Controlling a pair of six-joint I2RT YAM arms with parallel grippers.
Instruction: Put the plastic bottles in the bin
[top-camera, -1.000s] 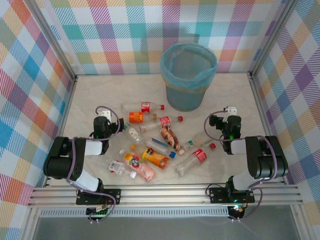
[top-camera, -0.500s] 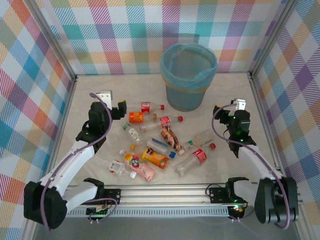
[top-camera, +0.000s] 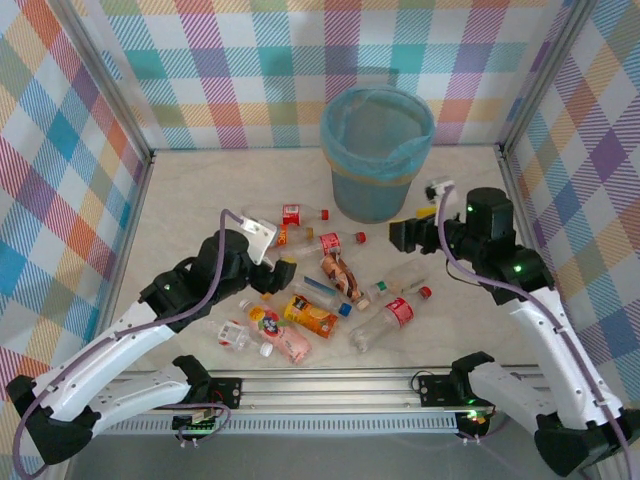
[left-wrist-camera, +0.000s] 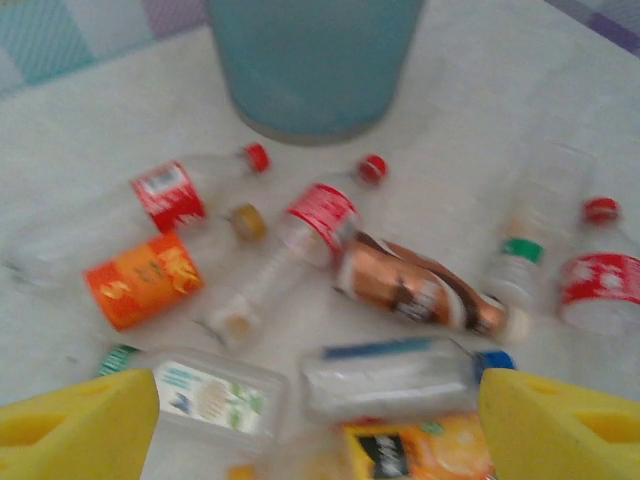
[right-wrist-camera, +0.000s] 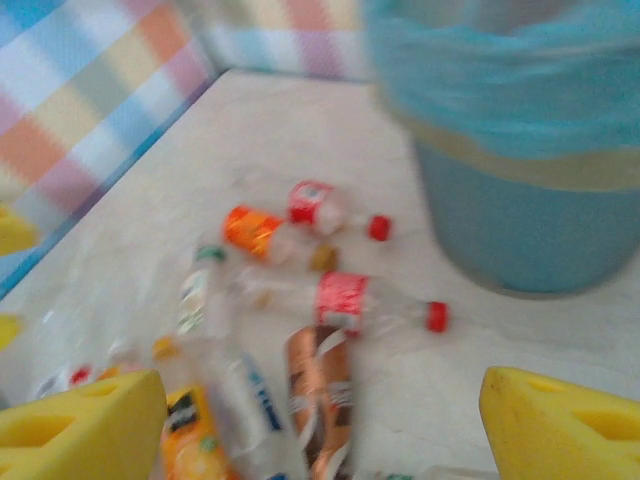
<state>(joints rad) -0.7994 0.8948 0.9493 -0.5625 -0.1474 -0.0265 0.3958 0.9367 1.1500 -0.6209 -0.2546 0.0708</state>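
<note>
Both arms have swung out of their fold within the last second. The left gripper (left-wrist-camera: 320, 420) now hangs over the plastic bottles (top-camera: 338, 275) in front of the bin (top-camera: 375, 190), and the right gripper (right-wrist-camera: 320, 420) hangs just off the bin's right flank, each with fingers spread wide and empty. Every bottle I can see lies on the table (top-camera: 190, 190) before the bin, so none is picked yet. There is bare tabletop either side of the bin, and the checked wall (top-camera: 250, 70) stands close behind it.

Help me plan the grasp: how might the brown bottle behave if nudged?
The brown bottle lies on its side, so it would probably roll. Its glossy wrap looks slippery. The clear blue-capped bottle close beside it may shift too.
</note>
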